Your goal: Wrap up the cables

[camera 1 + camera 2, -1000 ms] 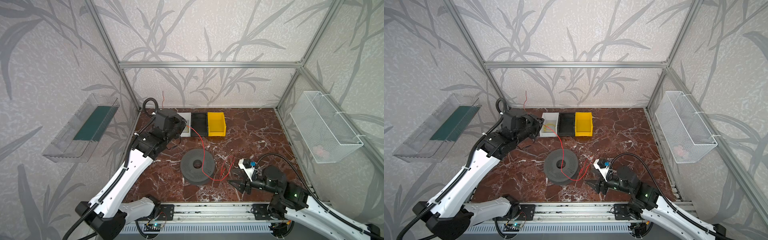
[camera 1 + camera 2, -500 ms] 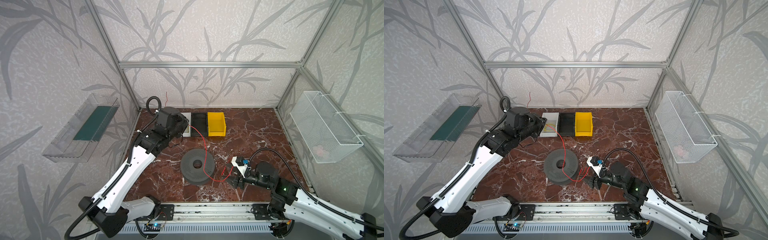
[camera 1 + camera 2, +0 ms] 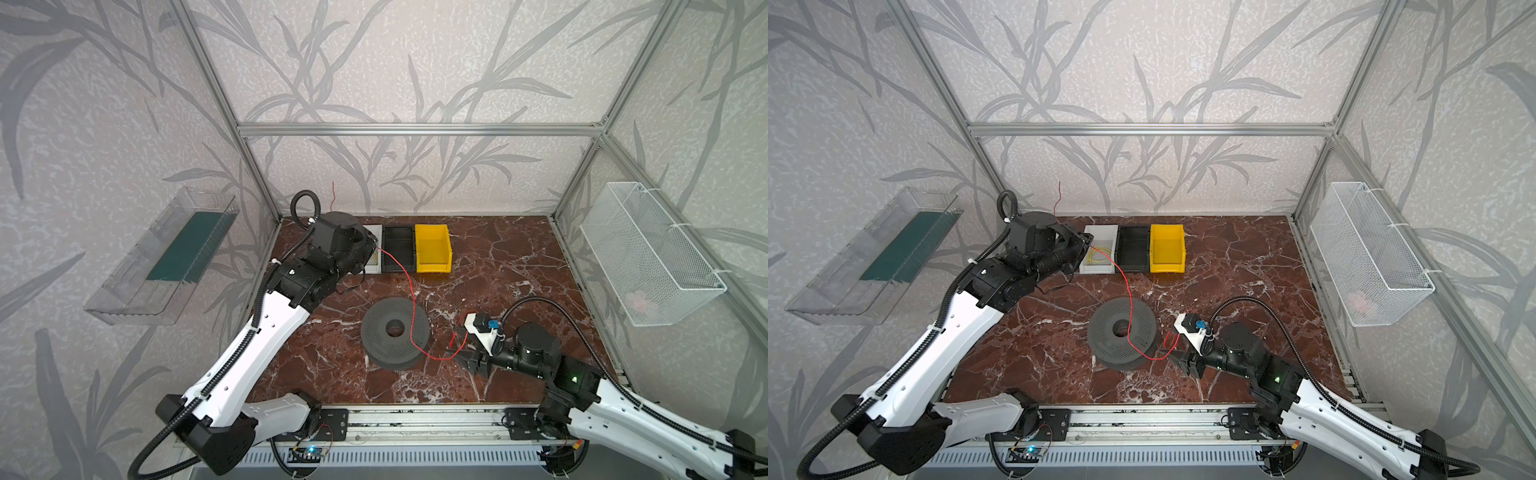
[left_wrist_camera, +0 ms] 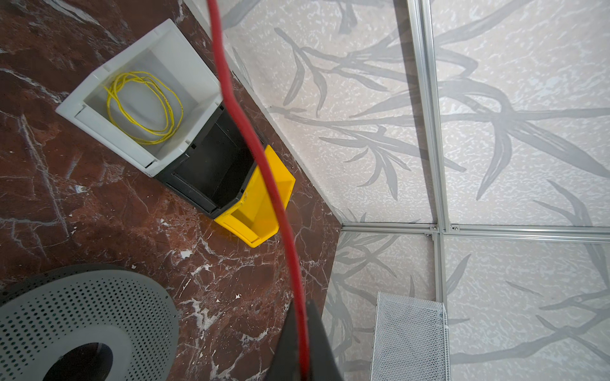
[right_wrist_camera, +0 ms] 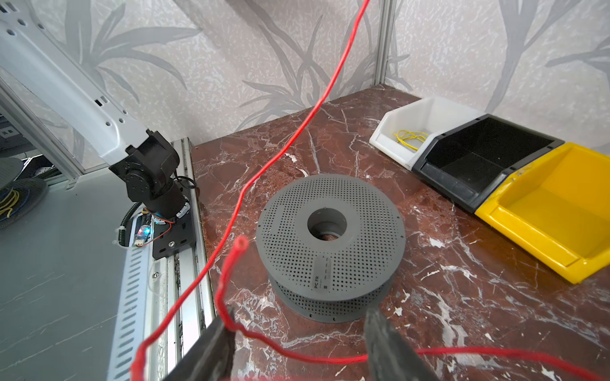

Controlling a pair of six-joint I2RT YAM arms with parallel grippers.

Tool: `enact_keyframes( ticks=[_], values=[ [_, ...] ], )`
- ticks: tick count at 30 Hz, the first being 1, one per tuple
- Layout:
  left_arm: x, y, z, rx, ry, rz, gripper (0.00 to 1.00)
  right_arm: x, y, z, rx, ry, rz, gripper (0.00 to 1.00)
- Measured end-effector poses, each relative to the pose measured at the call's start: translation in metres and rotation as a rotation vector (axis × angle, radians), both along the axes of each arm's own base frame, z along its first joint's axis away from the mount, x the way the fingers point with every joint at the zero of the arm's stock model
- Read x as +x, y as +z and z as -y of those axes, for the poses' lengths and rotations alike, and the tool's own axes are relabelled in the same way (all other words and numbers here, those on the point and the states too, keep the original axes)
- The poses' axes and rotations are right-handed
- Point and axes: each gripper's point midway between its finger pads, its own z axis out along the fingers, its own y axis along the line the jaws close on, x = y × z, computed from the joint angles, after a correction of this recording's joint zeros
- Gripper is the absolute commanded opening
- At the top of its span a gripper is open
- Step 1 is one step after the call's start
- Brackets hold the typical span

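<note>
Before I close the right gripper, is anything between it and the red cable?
Nothing visible. The red cable runs across the gap between the open fingers of the right gripper. The spool sits beyond the fingertips, apart from them.

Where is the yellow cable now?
The yellow cable lies coiled in the white bin, at the back left of the table in a top view, beside the black bin.
</note>
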Motion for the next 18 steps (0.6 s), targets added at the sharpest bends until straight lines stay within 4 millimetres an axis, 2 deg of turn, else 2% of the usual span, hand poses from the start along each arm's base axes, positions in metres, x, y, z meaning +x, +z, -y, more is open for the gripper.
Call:
enact_keyframes(
  ticks=[11, 12, 18],
  values=[
    [-0.001, 0.000, 0.002, -0.003, -0.010, -0.002, 0.00, 0.010, -0.017, -0.021, -0.045, 0.033, -0.020, 0.58],
    [-0.001, 0.000, 0.002, -0.003, -0.010, -0.002, 0.00, 0.010, -0.015, -0.022, -0.037, 0.034, -0.015, 0.56],
    [-0.001, 0.000, 0.002, -0.004, -0.010, -0.001, 0.00, 0.008, 0.005, -0.028, 0.039, 0.060, 0.005, 0.28]
  ],
)
